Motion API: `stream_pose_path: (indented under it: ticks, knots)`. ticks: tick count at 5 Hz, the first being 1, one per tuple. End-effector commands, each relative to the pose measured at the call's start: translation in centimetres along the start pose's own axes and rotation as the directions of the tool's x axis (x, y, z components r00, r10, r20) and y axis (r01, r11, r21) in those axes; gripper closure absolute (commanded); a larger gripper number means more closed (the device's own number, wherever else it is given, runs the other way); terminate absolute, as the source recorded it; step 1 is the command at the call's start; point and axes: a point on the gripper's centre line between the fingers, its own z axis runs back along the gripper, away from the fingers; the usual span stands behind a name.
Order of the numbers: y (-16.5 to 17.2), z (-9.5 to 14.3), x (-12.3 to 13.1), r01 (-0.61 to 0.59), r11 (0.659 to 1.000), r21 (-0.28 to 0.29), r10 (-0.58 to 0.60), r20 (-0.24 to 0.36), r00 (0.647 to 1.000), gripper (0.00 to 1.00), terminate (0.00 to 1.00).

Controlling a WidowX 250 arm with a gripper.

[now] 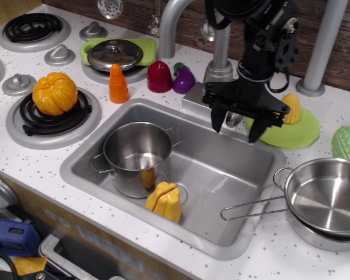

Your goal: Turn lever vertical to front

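Observation:
The faucet's squat grey body (219, 72) stands on its base plate (194, 97) behind the sink, beside the tall curved spout (174, 23). The lever (235, 120) shows only as a small grey piece, pointing toward the front over the sink's back rim. My black gripper (235, 126) hangs right over it, open, with one finger (216, 121) to its left and one (254, 130) to its right. The arm hides the lever's stub and most of the paddle.
The sink (233, 169) holds a steel pot (137, 153) and a yellow toy pepper (164, 201). Stacked pans (325, 199) sit at the right. Corn (292, 107) lies on a green plate (291, 133). Toy vegetables (159, 77) and a lidded plate (114, 54) stand left of the faucet.

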Motion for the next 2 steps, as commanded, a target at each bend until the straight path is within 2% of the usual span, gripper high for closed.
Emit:
stream_pose_path:
  ticks: [1,2]
  knots:
    - [-0.10,1.80,1.36,-0.013,1.000,-0.025,0.014,0.058,0.998,0.00,0.00]
    - [-0.10,1.80,1.36,-0.013,1.000,-0.025,0.014,0.058,0.998,0.00,1.00]
